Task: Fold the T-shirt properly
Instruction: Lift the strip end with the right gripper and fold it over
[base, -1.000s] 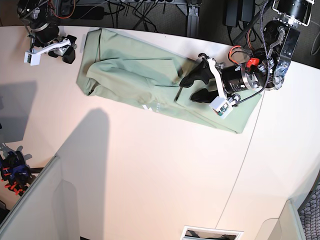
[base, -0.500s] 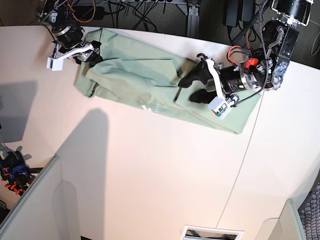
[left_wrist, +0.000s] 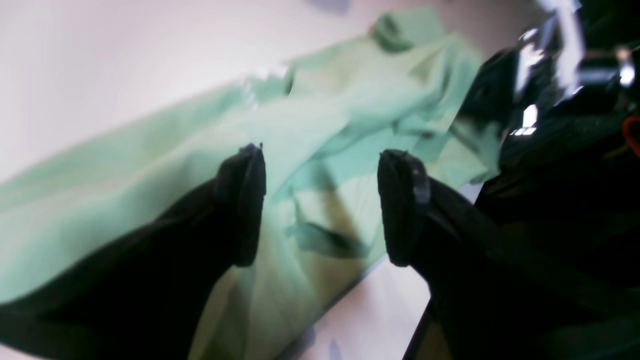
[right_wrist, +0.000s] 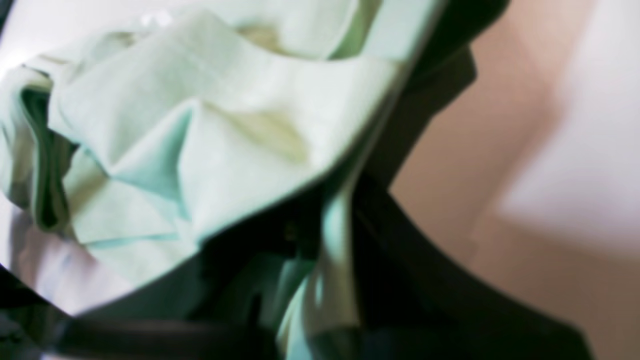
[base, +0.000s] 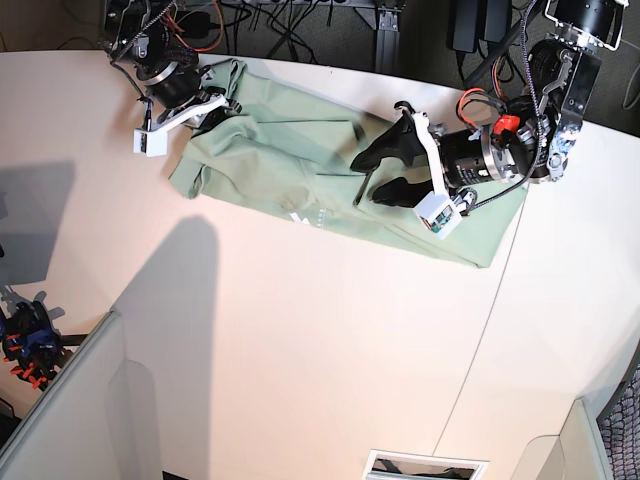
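My right claw (base: 215, 104), at the upper left of the base frame, is closed on the end of the T-shirt (base: 300, 160); in its wrist view a bunched fold of pale green cloth (right_wrist: 210, 125) runs down between the dark jaws, so I judge that the grip is real, though the picture is blurred. My left claw (base: 375, 175), right of centre in the base frame, stands wide apart with nothing in it: in its own view the two dark fingertips (left_wrist: 245, 200) hang over the cloth with green fabric showing between them, and I cannot tell whether they touch it. Outward from there, the T-shirt lies as a long band slanting from the upper left of the table (base: 300, 350) down toward the right, where its far corner sits near my left arm's wrist. It looks already narrowed lengthwise, with layers doubled along the band, and the end in my right claw is rumpled and partly turned in. I judge the task roughly midway: the lengthwise folds appear made, while the crosswise fold that brings one end over the other, plus smoothing the bunched end, is left.
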